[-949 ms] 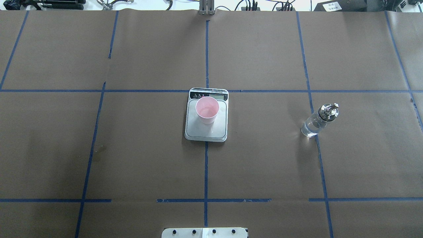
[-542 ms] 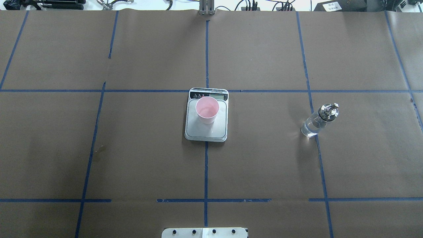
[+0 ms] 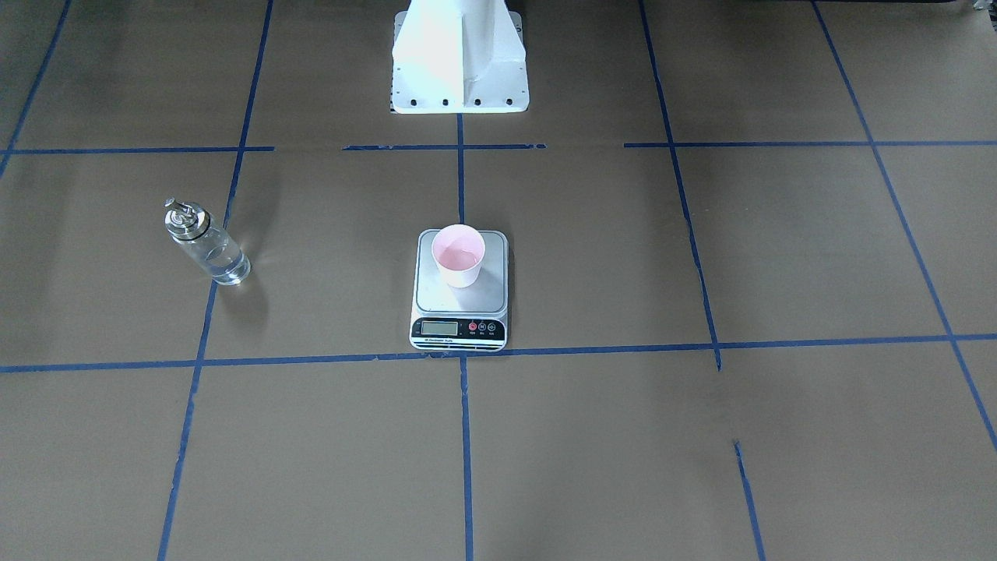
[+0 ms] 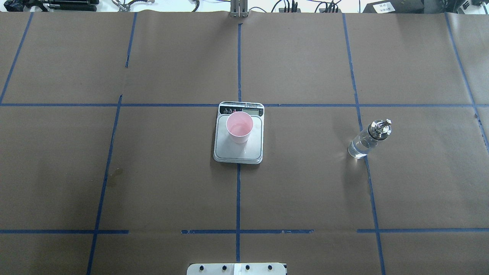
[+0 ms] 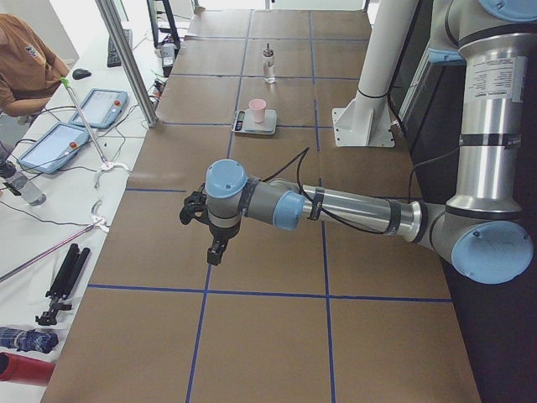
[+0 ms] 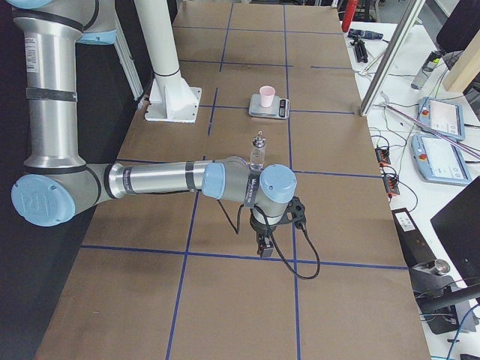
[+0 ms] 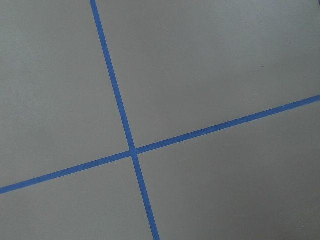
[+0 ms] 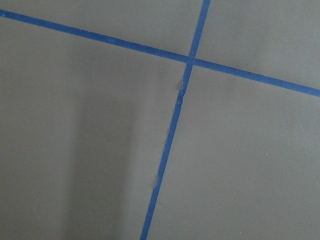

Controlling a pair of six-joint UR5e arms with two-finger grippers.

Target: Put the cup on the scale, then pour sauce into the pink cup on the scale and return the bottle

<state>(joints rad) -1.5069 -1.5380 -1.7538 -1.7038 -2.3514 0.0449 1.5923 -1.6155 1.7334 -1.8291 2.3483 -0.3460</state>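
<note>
Left gripper (image 5: 212,252) and right gripper (image 6: 262,246) point down over the brown paper-covered table (image 4: 160,179); their jaw opening cannot be told. Small pale pink tapered cup (image 4: 239,128) stands upright on the flat silver-plated digital scale (image 4: 238,153). Clear glass bottle with silver spout cap (image 4: 365,142), holding colourless sauce (image 4: 357,149), stands well apart to the robot's right.

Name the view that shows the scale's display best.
Exterior front-facing: the display of the scale faces that camera. Overhead exterior shows it inverted at the far edge; side views show the scale tiny; wrist views, only taped paper.
</note>
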